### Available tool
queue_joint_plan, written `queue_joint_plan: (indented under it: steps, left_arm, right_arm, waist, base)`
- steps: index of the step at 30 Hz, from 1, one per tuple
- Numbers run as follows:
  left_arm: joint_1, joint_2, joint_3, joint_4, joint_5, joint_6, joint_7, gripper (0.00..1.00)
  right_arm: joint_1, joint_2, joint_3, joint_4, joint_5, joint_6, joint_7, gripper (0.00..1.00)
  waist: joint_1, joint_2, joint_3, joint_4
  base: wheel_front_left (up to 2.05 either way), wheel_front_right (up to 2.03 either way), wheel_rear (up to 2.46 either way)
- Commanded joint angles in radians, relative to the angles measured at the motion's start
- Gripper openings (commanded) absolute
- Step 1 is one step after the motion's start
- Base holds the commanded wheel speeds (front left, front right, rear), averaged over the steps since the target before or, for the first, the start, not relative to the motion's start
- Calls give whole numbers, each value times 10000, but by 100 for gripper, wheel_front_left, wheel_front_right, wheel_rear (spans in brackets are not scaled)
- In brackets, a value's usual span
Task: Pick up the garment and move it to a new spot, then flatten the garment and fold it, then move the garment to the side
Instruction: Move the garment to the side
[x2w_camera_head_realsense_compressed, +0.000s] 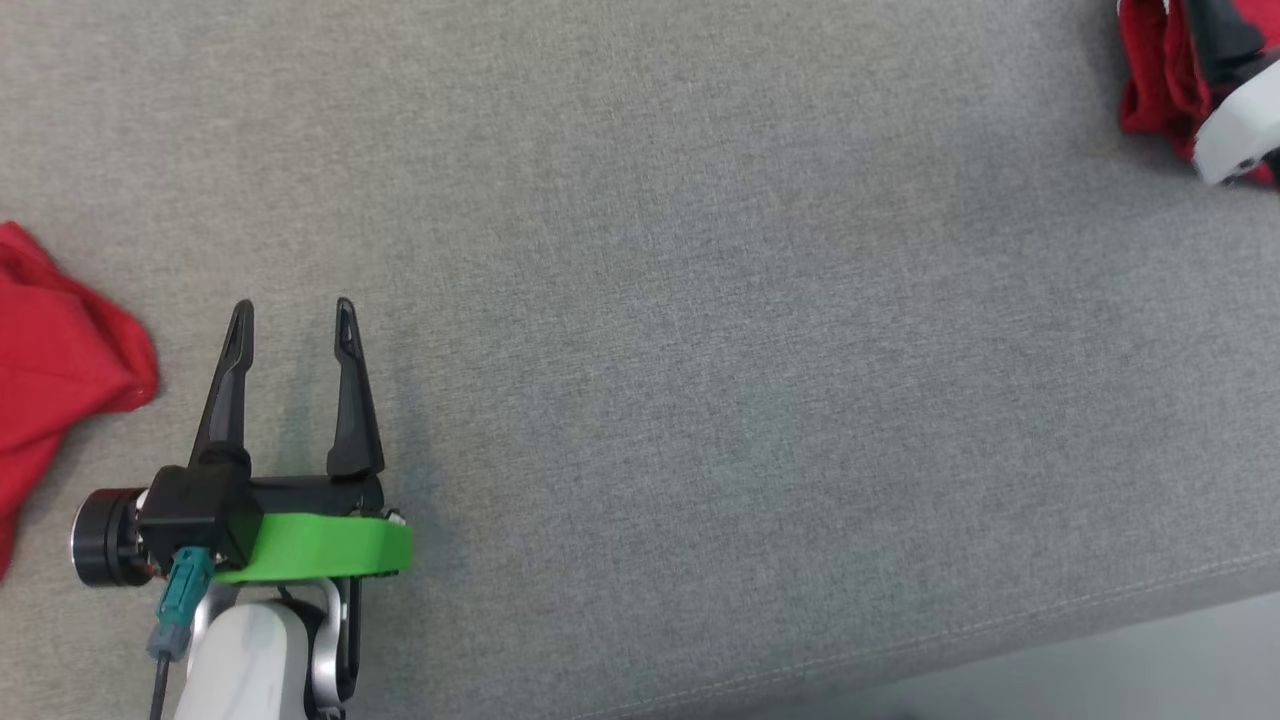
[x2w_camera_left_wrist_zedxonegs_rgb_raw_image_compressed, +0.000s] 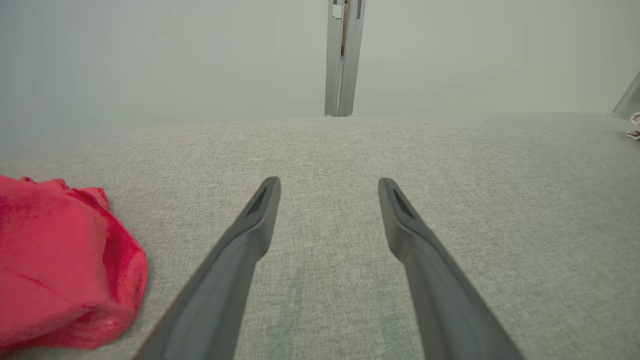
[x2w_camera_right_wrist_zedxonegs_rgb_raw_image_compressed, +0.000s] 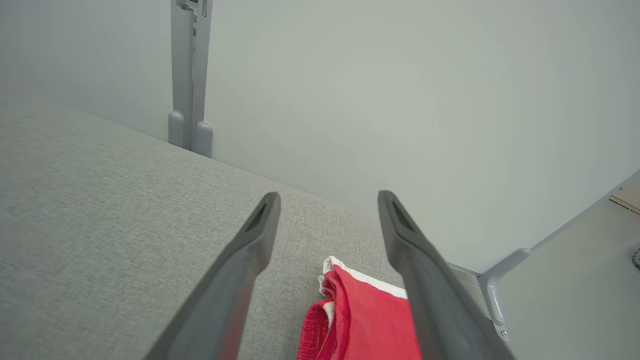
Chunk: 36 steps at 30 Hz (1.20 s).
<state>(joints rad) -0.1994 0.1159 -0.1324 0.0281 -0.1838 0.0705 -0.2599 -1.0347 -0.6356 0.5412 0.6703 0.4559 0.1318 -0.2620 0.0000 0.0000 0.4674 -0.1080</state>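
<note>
grey woven fabric surface, crumpled red cloth, left gripper spread empty, right gripper spread over white-trimmed red garment

Work surface: mid-grey woven fabric with a fine heathered texture, uniform throughout. A lighter stitched seam line runs along its 5 o'clock edge in the head view.

Left garment, at 9 o'clock: solid red.

Right garment, at 1 o'clock: red with a white edge band.

Left gripper: black fingers and black body, with a bright green band, a teal connector and a white forearm shell.

Right gripper: dark grey fingers.

Wall: plain pale grey-green.

Post: silver-grey.
</note>
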Motion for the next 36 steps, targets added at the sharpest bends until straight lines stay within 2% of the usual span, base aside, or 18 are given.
queue_joint_plan:
  steps: [1,10,20,36]
  left_arm:
    - [229,-2,47,30,-68,-2,-48,100]
    - [959,-95,330,170,-307,-121,-60,100]
    - [1454,-63,565,530,-345,-330,-54,100]
    - [1810,57,651,1162,-507,-595,-55,100]
  right_arm:
    - [438,131,-212,-276,-177,-22,-35,100]
    - [3220,1329,-1879,-2069,-767,-21,-34,100]
    - [6213,2662,-3133,-3350,-1284,-21,-35,100]
    - [9357,4102,-4918,-5082,-2048,-21,-33,100]
  waist:
    - [0,0,-939,542]
    - [0,0,-2039,1057]
    - [0,0,-2986,1144]
    - [0,0,-4083,1274]
  base:
    - [0,0,0]
    - [0,0,0]
    - [0,0,0]
    - [0,0,0]
